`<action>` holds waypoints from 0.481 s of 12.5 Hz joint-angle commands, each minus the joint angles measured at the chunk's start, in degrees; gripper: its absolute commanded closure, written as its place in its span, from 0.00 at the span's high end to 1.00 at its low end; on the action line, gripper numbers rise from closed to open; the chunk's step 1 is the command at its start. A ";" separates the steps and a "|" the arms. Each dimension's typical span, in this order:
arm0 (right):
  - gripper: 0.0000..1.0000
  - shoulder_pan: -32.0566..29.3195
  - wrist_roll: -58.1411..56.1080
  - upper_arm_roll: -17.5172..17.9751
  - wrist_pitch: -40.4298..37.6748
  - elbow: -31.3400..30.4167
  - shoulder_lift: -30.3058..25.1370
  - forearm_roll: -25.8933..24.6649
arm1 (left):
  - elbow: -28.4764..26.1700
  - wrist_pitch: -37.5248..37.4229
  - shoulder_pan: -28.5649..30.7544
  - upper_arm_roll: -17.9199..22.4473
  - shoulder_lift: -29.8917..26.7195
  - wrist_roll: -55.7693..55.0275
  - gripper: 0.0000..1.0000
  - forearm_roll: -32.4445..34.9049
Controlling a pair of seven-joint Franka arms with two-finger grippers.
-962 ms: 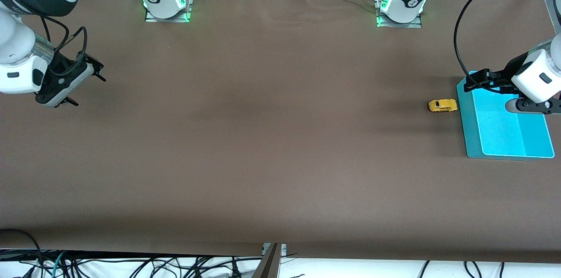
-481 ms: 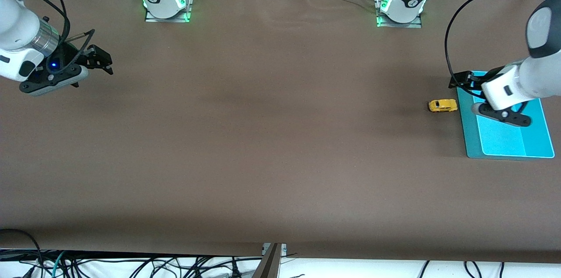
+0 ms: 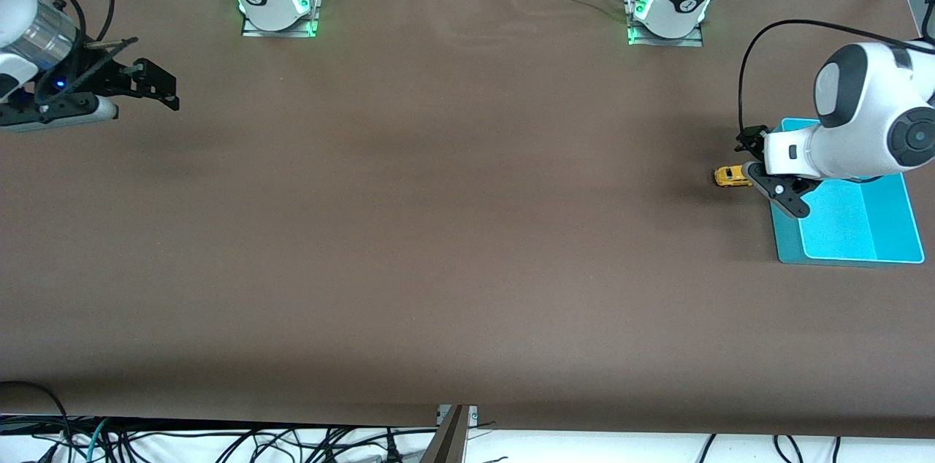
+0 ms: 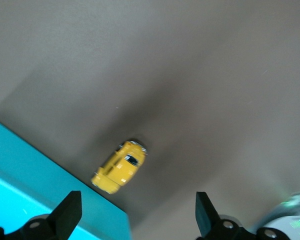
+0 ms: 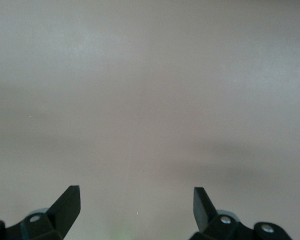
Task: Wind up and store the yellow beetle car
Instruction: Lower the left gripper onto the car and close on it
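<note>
The yellow beetle car (image 3: 732,176) stands on its wheels on the brown table cover (image 3: 453,229), toward the left arm's end of the table, just beside the edge of the turquoise tray (image 3: 840,247) and not in it. In the left wrist view the car (image 4: 120,166) lies close against the tray's dark rim (image 4: 85,197), with no contact between car and either finger. Its position is unchanged from the two earlier frames. The left gripper (image 3: 752,156) has moved: a second ago it hung over the tray's end nearer the robots' bases, half a second ago over the tray's edge, and now it is directly beside and partly over the car, its wrist housing covering part of the tray. The left arm reaches in from the table's end with the forearm bent down steeply, and its fingers (image 4: 70,212) stand wide apart, holding nothing. The right gripper (image 3: 157,87) is over bare cover toward the right arm's end of the table; it has swung and shifted somewhat over the last second without approaching the car. Its fingers (image 5: 67,202) are likewise spread wide and empty, with only the cover beneath them.
</note>
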 commanded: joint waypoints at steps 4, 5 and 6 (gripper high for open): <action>1.00 0.14 0.82 -1.93 -2.01 1.72 0.31 0.66 | -19.20 23.65 5.82 -0.30 -2.90 19.83 1.00 3.01; 1.00 0.23 0.73 -1.85 -2.53 2.94 0.66 -0.04 | -19.91 24.10 6.27 -0.30 -2.81 21.23 1.00 3.01; 1.00 0.40 0.55 -1.76 -3.58 3.39 0.83 -0.91 | -20.44 25.67 6.18 -0.30 -1.68 22.03 1.00 3.88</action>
